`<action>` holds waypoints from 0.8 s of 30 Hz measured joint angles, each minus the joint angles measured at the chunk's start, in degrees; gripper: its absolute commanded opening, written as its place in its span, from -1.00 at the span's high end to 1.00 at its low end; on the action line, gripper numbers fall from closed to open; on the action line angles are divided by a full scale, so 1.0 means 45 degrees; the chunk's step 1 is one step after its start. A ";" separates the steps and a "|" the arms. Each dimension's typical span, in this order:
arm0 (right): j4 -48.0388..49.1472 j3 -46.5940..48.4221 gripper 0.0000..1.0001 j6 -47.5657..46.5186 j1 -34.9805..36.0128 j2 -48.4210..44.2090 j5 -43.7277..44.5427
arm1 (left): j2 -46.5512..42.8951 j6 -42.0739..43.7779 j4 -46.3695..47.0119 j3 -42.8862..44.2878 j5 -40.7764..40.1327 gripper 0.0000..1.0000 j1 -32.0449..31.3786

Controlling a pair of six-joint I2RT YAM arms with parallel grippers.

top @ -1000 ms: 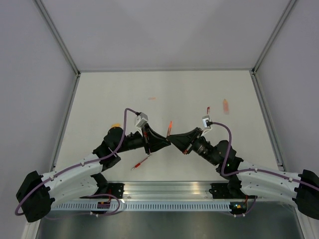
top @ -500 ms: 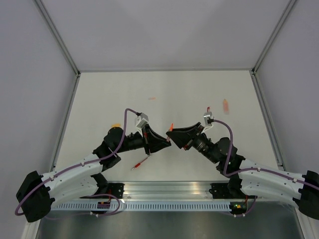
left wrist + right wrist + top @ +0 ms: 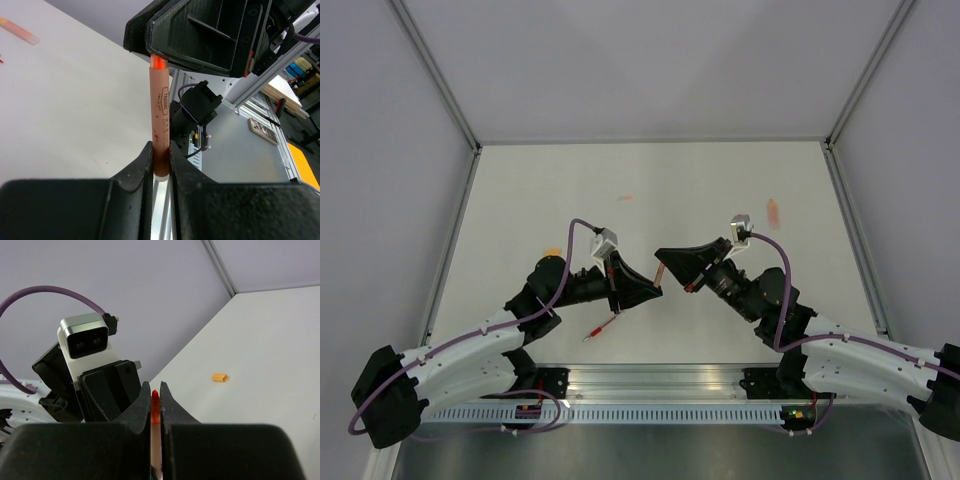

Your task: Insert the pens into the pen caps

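A pale reddish-brown pen (image 3: 160, 112) with print on its barrel stands between my two grippers, above the table. My left gripper (image 3: 160, 147) is shut on its lower barrel. Its bright red upper end (image 3: 159, 62) is pinched in my right gripper (image 3: 155, 387), which is shut; whether that end is a cap or the tip I cannot tell. From above, the pen (image 3: 662, 271) bridges the left gripper (image 3: 656, 289) and the right gripper (image 3: 661, 254). Another red pen (image 3: 603, 326) lies on the table near the left arm. A small orange pen cap (image 3: 218, 377) lies on the table.
The orange cap (image 3: 552, 251) lies beside the left arm's elbow. A pale orange piece (image 3: 774, 211) lies at the right of the white table (image 3: 720, 180), and shows in the left wrist view (image 3: 20, 31). A tiny red mark (image 3: 625, 198) is at the back. Walls enclose three sides.
The right gripper opened, drew back from the left gripper and shut again on the red end. More of the pen's barrel now shows between the two grippers.
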 measured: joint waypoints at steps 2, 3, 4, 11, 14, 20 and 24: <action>0.0039 -0.0044 1.00 0.0034 0.0000 -0.0019 0.0000 | -0.0107 0.0000 -0.0131 0.0000 -0.0019 0.62 0.0000; 0.0063 -0.0068 1.00 0.0039 0.0000 -0.0034 0.0000 | -0.0146 0.0000 -0.0170 0.0000 -0.0019 0.50 0.0000; 0.0097 -0.0097 1.00 0.0044 0.0000 -0.0068 0.0005 | -0.0185 0.0000 -0.0219 0.0000 -0.0029 0.36 -0.0005; 0.0019 -0.0355 1.00 0.0126 0.0000 -0.0117 0.0015 | -0.0495 -0.0092 -0.0209 0.0000 -0.0185 -0.05 -0.0005; 0.0379 -0.0588 1.00 0.0423 0.0000 -0.0092 -0.0024 | -0.0495 -0.0092 -0.0209 0.0000 -0.0296 -0.09 -0.0005; 0.0860 -0.1010 1.00 0.0869 0.0000 0.0316 -0.0141 | -0.0219 -0.0092 -0.0209 0.0000 -0.0291 -0.09 -0.0005; 0.1073 -0.1025 1.00 0.0996 0.0000 0.0389 -0.0223 | 0.0170 -0.0092 -0.0223 0.0005 -0.0287 -0.09 -0.0005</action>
